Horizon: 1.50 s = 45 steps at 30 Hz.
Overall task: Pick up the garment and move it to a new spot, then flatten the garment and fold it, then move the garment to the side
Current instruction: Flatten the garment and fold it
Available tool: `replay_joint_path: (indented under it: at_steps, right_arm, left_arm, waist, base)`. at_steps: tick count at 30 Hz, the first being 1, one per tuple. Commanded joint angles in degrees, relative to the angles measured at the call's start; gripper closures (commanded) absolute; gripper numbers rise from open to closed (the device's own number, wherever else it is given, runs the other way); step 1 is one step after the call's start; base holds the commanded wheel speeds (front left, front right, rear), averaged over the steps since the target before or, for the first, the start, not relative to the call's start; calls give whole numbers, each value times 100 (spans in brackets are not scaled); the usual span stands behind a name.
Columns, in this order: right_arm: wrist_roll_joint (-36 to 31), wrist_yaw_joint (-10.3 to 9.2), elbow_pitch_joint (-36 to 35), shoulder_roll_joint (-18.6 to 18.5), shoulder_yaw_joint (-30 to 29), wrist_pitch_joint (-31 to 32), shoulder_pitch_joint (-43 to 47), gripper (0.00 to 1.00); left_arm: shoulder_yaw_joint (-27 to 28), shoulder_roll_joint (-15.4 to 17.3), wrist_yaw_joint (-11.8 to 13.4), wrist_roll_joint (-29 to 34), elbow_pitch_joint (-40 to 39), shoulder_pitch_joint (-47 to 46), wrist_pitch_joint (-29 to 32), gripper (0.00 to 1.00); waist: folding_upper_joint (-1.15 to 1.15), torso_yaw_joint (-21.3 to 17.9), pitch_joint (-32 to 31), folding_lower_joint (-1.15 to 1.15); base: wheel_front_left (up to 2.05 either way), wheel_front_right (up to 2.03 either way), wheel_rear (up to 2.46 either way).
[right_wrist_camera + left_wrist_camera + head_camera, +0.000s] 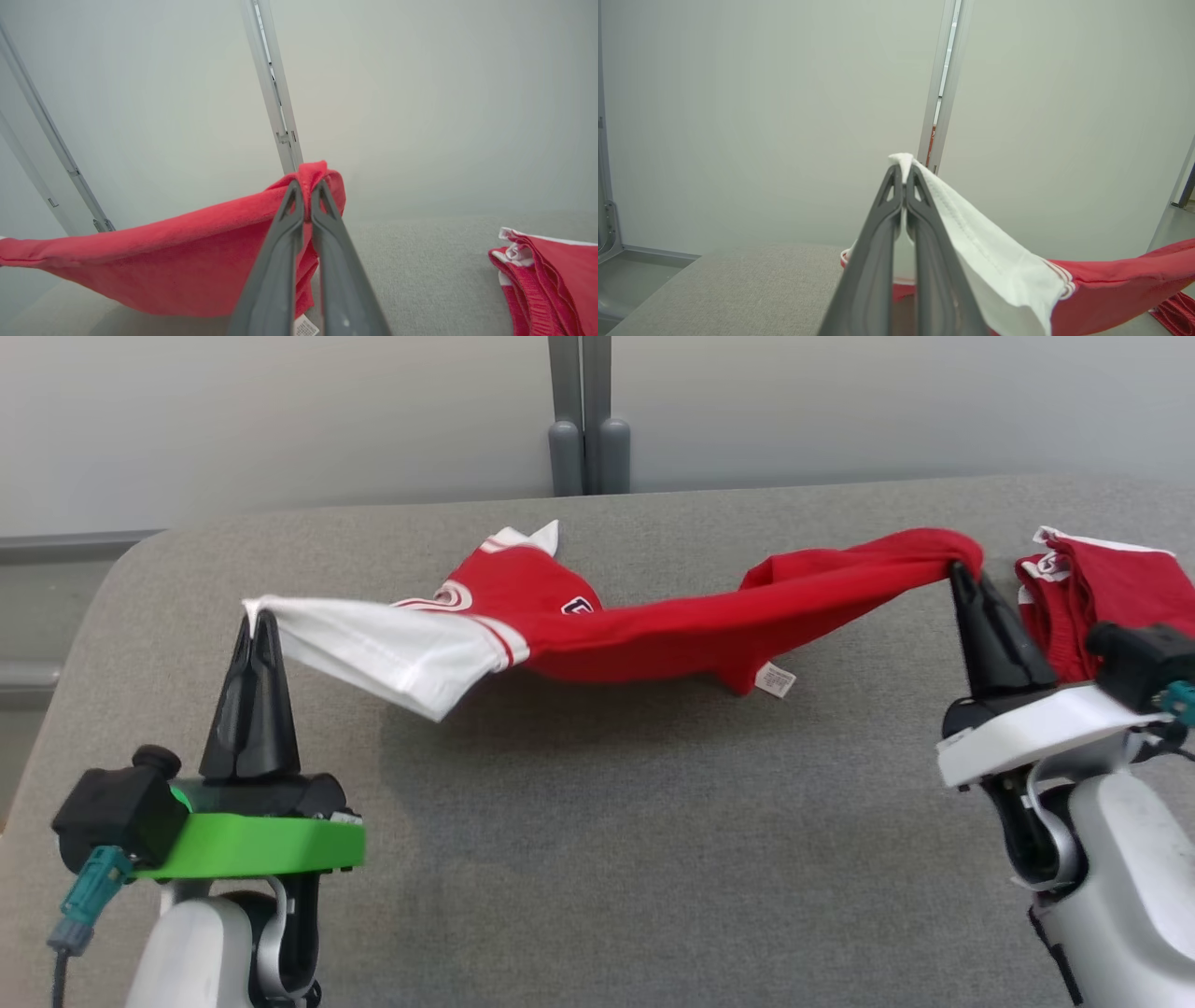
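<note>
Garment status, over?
Left gripper shut on white sleeve, right gripper on red end. Garment strung between, middle sagging. Another red garment beside right gripper.

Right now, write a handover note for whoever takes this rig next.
Left gripper: shut on the white sleeve.
Right gripper: shut on the red end.
Garment: strung between both, sagging over the grey table; another red garment lies at the right.
Done: picked up.
Left: set down, flatten, fold, move aside.
</note>
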Motion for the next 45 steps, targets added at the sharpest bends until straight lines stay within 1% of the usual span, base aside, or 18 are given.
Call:
replay_joint_path:
  at_steps: [1,3,7,9,13,17,20,22,24,25,28,31,35,38,41,42,45]
  right_arm:
    - [43,-7,-336,-77,-125,86,153,100]
    - [41,-7,-922,-152,-350,234,300,100]
    - [-38,-7,-2097,-169,-869,565,563,100]
    - [-90,-6,-2617,-135,-1094,767,664,100]
    - [-184,-4,-3534,-53,-1446,1227,746,100]
    - [-264,-4,-4108,-19,-1657,1633,616,100]
    - [-394,-4,-4128,-77,-1619,1874,388,100]
    - [-332,-3,-3938,-62,-1420,1997,96,100]
    - [-463,-3,-3658,-215,-1242,2032,-309,100]
    - [-474,-3,-3454,-216,-1118,2018,-595,100]
    - [-589,-3,-2717,-254,-824,1887,-1584,100]
    - [-812,-3,-1786,-175,-561,1634,-2733,100]
    - [-1166,-3,-549,66,-395,1172,-4059,100]
    - [-1615,-3,559,320,-382,698,-4913,100]
    - [-1986,-3,1472,504,-442,426,-5415,100]
    - [-2108,-3,1791,553,-477,329,-5546,100]
    - [-2400,-4,2544,677,-591,15,-5733,100]
  left_arm:
    - [-1,97,6,59,-234,-113,62,100]
    - [-42,185,5,143,-640,-206,177,100]
    - [-141,362,-28,295,-1442,-462,480,100]
    - [-190,435,-54,350,-1812,-656,617,100]
    - [-291,583,-123,457,-2292,-1124,961,100]
    - [-329,730,-219,503,-2393,-1692,1283,100]
    - [-344,803,-282,435,-2187,-2109,1382,100]
    - [-343,896,-345,383,-1920,-2451,1461,100]
    - [-345,1038,-411,441,-1582,-2844,1468,100]
    - [-352,1091,-433,457,-1376,-3088,1475,100]
    - [-395,1284,-491,596,-729,-3897,1422,100]
    - [-483,1387,-529,746,-70,-4885,1275,100]
    - [-574,1385,-549,975,760,-6004,1023,100]
    - [-643,1294,-456,1169,1553,-6808,669,100]
    - [-706,1217,-368,1326,2210,-7214,401,100]
    - [-722,1142,-338,1302,2439,-7288,314,100]
    - [-767,1012,-290,1268,2965,-7287,97,100]
  waist:
    - [0,-164,-171,0]
    - [0,-213,-223,0]
    - [0,-285,-284,0]
    - [0,-309,-284,0]
    - [0,-319,-202,0]
    - [0,-328,29,0]
    - [0,-338,290,0]
    - [0,-357,520,0]
    - [0,-382,768,0]
    - [0,-398,921,0]
    - [0,-451,1302,0]
    - [0,-511,1644,0]
    - [0,-574,1963,0]
    - [0,-567,2131,0]
    - [0,-504,2375,0]
    - [0,-456,2476,0]
    - [0,-344,2721,0]
  base:
    - [0,0,0]
    - [0,0,0]
    - [0,0,0]
    - [0,0,0]
    - [0,0,0]
    - [0,0,0]
    - [0,0,0]
    - [0,0,0]
    - [0,0,0]
    - [0,0,0]
    - [0,0,0]
    - [0,0,0]
    - [0,0,0]
    - [0,0,0]
    - [0,0,0]
    - [0,0,0]
    - [0,0,0]
